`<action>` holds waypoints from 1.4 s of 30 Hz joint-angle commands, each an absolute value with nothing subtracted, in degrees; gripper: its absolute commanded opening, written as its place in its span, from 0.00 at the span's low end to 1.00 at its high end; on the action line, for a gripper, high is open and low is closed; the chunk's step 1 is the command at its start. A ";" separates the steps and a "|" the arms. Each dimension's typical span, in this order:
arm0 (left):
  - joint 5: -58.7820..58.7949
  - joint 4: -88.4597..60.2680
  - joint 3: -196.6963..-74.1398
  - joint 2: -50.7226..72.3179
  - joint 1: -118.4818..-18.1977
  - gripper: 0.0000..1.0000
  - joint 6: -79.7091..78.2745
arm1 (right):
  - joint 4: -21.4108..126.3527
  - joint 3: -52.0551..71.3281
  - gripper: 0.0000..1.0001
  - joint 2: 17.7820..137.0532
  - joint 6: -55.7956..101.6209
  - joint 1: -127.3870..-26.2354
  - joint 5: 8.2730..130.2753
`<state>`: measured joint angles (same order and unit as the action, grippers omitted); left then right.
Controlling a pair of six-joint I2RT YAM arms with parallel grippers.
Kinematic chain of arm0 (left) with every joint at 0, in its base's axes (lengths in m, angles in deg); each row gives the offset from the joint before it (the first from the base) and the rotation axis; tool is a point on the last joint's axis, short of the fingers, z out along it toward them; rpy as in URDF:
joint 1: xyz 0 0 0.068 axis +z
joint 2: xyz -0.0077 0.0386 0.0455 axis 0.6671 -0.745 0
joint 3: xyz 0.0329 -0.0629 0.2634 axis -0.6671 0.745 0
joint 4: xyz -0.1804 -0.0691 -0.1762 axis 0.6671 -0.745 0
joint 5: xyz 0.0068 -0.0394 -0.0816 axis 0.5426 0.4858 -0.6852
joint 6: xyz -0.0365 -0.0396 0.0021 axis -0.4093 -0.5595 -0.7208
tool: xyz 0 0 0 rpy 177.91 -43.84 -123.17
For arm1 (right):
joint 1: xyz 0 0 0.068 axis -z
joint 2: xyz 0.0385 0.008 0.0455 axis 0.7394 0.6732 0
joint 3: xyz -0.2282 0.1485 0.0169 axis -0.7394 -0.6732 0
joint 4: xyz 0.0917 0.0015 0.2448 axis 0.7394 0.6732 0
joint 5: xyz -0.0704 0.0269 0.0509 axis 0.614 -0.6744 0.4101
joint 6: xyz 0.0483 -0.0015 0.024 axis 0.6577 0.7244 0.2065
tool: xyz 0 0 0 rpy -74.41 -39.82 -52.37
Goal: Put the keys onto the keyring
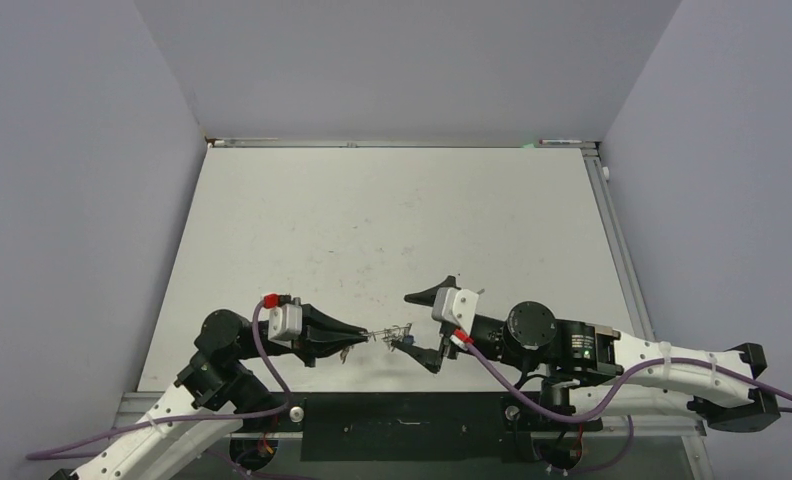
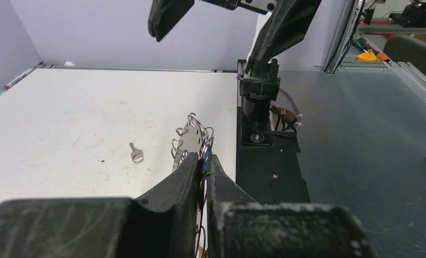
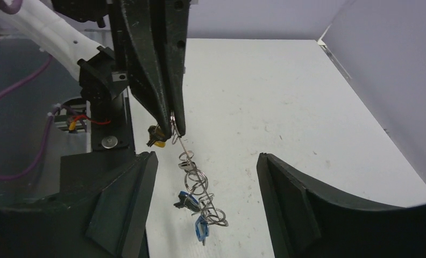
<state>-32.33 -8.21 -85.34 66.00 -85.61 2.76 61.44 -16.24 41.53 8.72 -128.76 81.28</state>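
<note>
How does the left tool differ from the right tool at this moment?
The left tool is shut, pinching the keyring by its rim; the right tool is open and holds nothing. The left tool holds the keyring up; the right tool's fingers flank it without touching. Both are black and face each other.

Keyring [image 1: 390, 334] lower ctr of top view, btwn left gripper [image 1: 360, 335] at L & right gripper [image 1: 421, 333] at R, lone key [image 2: 136, 153] on table [image 2: 65, 118], mid-left of left wrist view
</note>
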 commanded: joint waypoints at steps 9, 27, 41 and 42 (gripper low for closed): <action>-39.89 6.90 -83.95 66.34 -83.59 0.00 -5.21 | 59.35 -13.64 0.55 49.54 1.69 -129.07 68.71; -40.14 6.82 -83.57 67.21 -83.37 0.00 -5.31 | 58.76 -10.67 0.11 55.55 -0.25 -128.73 66.81; -39.32 4.98 -83.66 67.17 -83.40 0.00 -3.99 | 59.67 -9.42 0.11 56.21 -0.30 -128.03 66.42; -39.30 4.98 -83.64 67.16 -83.43 0.00 -3.95 | 59.64 -9.40 0.10 56.32 -0.33 -127.95 66.33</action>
